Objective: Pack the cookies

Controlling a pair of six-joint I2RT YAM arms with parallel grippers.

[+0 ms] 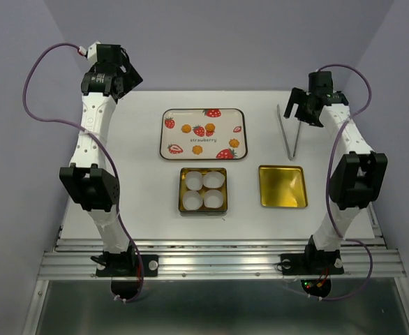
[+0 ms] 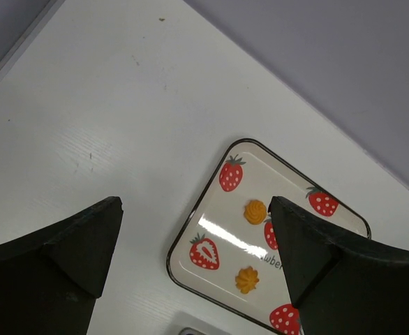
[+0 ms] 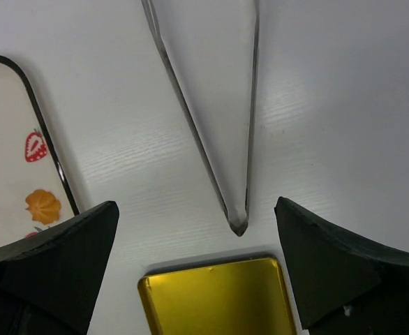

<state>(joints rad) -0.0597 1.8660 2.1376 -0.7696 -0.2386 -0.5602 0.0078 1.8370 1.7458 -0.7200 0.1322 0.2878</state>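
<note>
Four small orange cookies lie on the strawberry-printed tray [image 1: 241,118] at the back middle: one far left [image 1: 186,128], one far middle [image 1: 210,128], one near left [image 1: 197,148], one right [image 1: 234,142]. The left wrist view shows two of the cookies [image 2: 255,211] [image 2: 247,279] on that tray [image 2: 180,241]. The right wrist view shows one cookie [image 3: 42,206]. My left gripper [image 1: 125,77] [image 2: 194,209] is open and empty, high at the tray's far left. My right gripper [image 1: 302,109] [image 3: 196,209] is open and empty above metal tongs [image 1: 288,130] [image 3: 211,125].
A gold tin [image 1: 203,212] holding four white paper cups [image 1: 203,190] sits in front of the tray. Its gold lid [image 1: 283,186] [image 3: 218,296] lies to the right, just near the tongs' tip. Grey walls close in the left, back and right sides.
</note>
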